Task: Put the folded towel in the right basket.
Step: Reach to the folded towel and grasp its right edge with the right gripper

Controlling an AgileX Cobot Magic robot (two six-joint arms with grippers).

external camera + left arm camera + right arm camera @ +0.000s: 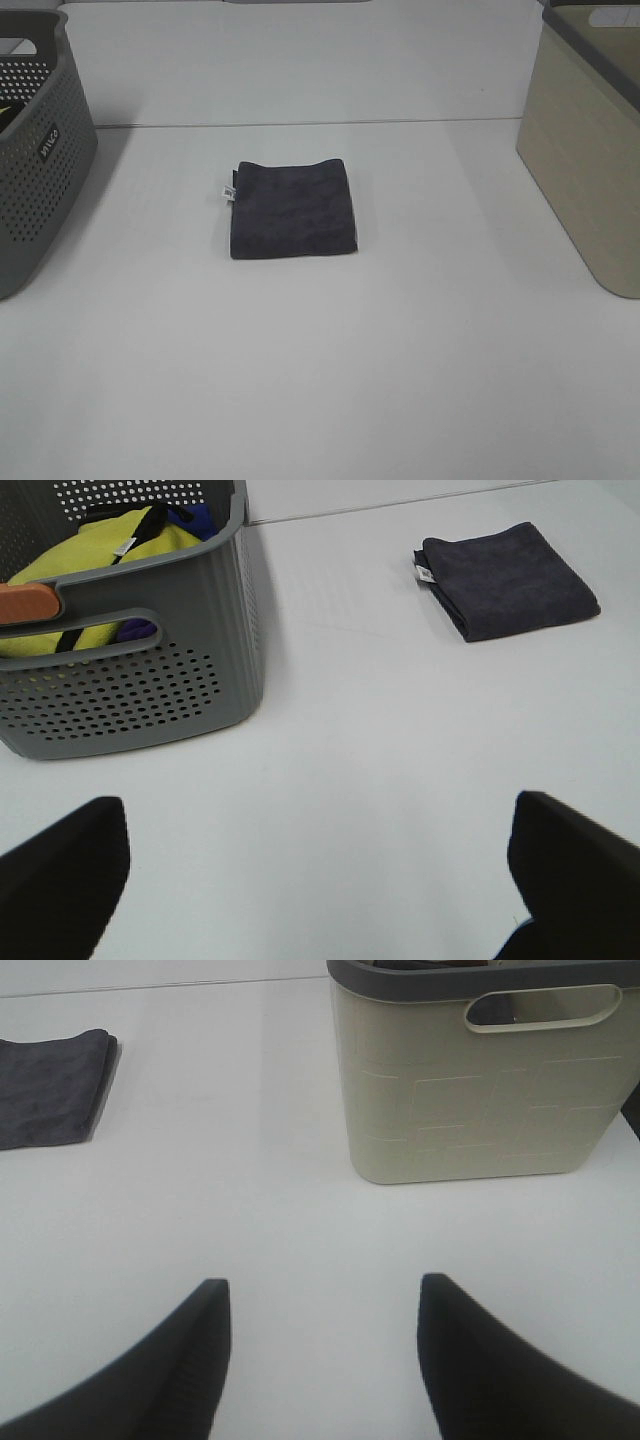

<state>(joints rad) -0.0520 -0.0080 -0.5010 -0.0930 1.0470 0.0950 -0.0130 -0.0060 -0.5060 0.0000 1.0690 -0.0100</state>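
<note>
The right gripper (322,1295) and left gripper (320,830) both hang open, holding nothing, over the table (320,380). Just ahead of the right one stands the beige basket (470,1080). Farther off, mid-table, the folded towel (292,208) lies flat, well apart from the grey basket (40,170) beyond.

A plain white matte tabletop (330,380) carried three things. The dark grey folded terry towel (293,208) lay flat on it, with a small white label (229,191) sticking out of its left edge. Well to the left of the towel stood a grey perforated plastic basket (40,180) with a handle slot, and well to the right of the towel stood a beige smooth-walled plastic basket (585,170) with a dark grey rim, bare white surface lying between each basket and the towel.
</note>
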